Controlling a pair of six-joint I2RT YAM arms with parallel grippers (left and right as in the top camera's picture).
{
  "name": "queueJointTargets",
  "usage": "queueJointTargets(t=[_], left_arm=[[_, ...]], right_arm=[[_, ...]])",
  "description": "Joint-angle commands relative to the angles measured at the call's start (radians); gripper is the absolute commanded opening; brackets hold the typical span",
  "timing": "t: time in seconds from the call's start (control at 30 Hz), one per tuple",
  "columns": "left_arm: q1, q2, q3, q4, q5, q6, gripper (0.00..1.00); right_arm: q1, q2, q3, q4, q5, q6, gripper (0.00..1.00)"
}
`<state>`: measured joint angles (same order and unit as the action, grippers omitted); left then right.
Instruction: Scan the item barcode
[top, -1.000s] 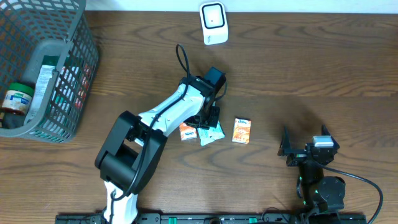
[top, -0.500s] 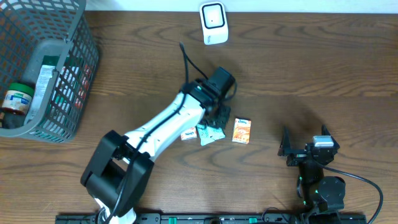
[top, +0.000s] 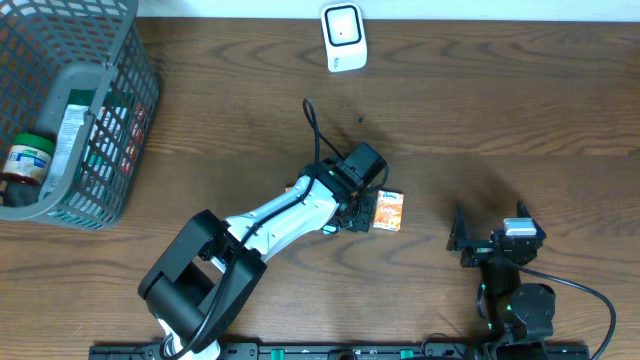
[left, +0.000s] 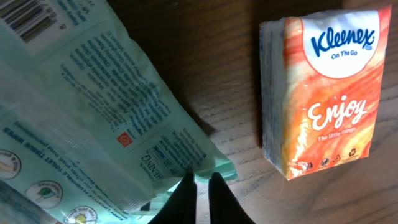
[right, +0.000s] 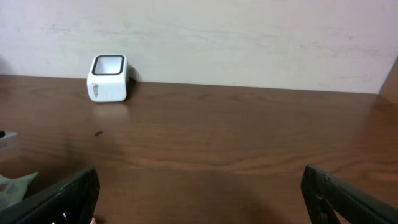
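Mint-green wipes packet (left: 93, 112), a barcode (left: 28, 18) on its upturned side, is at mid-table on the brown wooden table (top: 500, 120), mostly hidden from overhead by the left arm (top: 280, 210). A grey wire basket (top: 125, 140) holding a jar (top: 25, 160) stands at the far left. The left gripper (left: 202, 177) has its fingers pinched nearly together on the packet's edge. The right gripper (right: 200, 193), near right, is spread wide and holds nothing. A white scanner (top: 343, 37) stands at the far edge. An orange Kleenex pack (left: 323, 87) lies just right of the packet.
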<state>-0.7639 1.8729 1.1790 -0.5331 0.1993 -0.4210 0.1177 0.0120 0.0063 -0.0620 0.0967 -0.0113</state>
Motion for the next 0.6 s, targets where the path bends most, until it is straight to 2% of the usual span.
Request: queueJointTargets(t=[0.0, 0.27, 0.43, 0.57], left_arm=[[-0.002, 0.007, -0.001, 0.002, -0.001, -0.011, 0.08], [0.0, -0.055, 0.022, 0.024, -0.074, 0.005, 0.08], [-0.002, -0.042, 0.02, 0.039, -0.167, 0.004, 0.08], [-0.002, -0.004, 0.019, 0.042, -0.166, -0.007, 0.08]], right_arm=[[-0.006, -0.005, -0.001, -0.003, -0.001, -0.005, 0.99], [-0.006, -0.005, -0.001, -0.003, -0.001, -0.005, 0.99], [-0.006, -0.005, -0.001, -0.003, -0.001, -0.005, 0.99], [-0.006, -0.005, -0.001, -0.003, -0.001, -0.005, 0.99]])
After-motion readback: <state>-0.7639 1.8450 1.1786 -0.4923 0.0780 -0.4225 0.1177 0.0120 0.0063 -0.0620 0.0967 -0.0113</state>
